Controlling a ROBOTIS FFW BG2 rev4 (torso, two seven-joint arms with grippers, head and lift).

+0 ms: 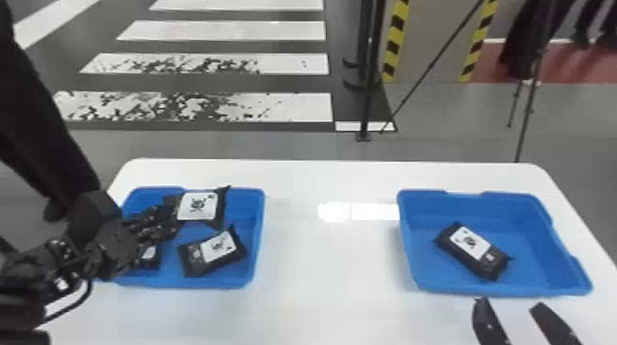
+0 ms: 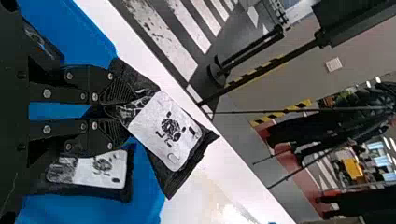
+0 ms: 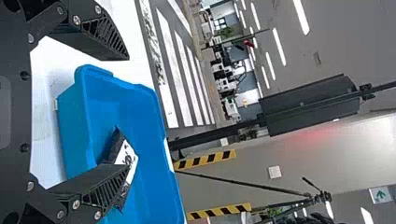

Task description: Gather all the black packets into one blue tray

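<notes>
The left tool (image 2: 122,111) is pinched tight on one end of a black packet (image 2: 163,133) above the left tray (image 1: 260,238); it looks light, floppy, better held mid-body; the right tool (image 1: 509,304) gapes empty, right of that tray

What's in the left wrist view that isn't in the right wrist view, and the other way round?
Left wrist view: the left claw squeezing a black packet, and the left tray with another packet inside.
Right wrist view: the right claw, open, and the right tray with one packet in it.
Both: white table, floor stripes, yellow-and-black tape.
</notes>
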